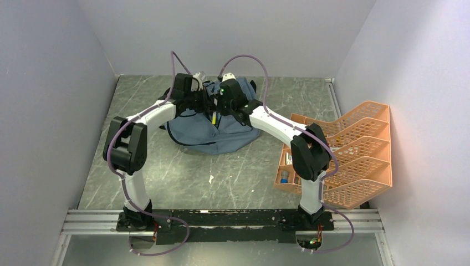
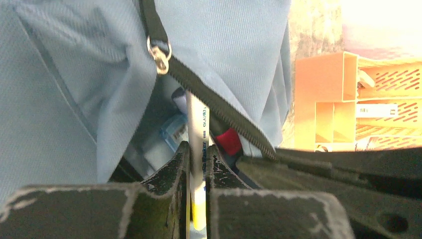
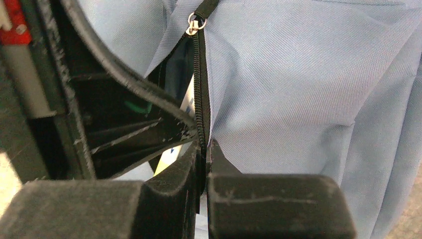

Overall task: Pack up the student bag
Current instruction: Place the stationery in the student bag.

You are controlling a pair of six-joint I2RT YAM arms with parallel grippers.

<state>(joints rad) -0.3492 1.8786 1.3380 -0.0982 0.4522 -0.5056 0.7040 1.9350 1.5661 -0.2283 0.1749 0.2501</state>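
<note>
backpack (image 1: 221,138) lies at the far middle of the table (image 1: 183,183), both arms bent over its top. left gripper (image 2: 197,152) is clamped on a pen (image 2: 197,119), white w/ a yellow lower part. pen stands upright, upper end poking into the bag's open mouth. zip pull (image 2: 159,52) hangs just above it. a red thing (image 2: 230,142) sits inside, right next to the pen. right gripper (image 3: 203,149) is pinched tight on the zip edge (image 3: 200,84) at the side of the opening. orange tray (image 1: 354,155) stands off to the right, apart from the bag.
</note>
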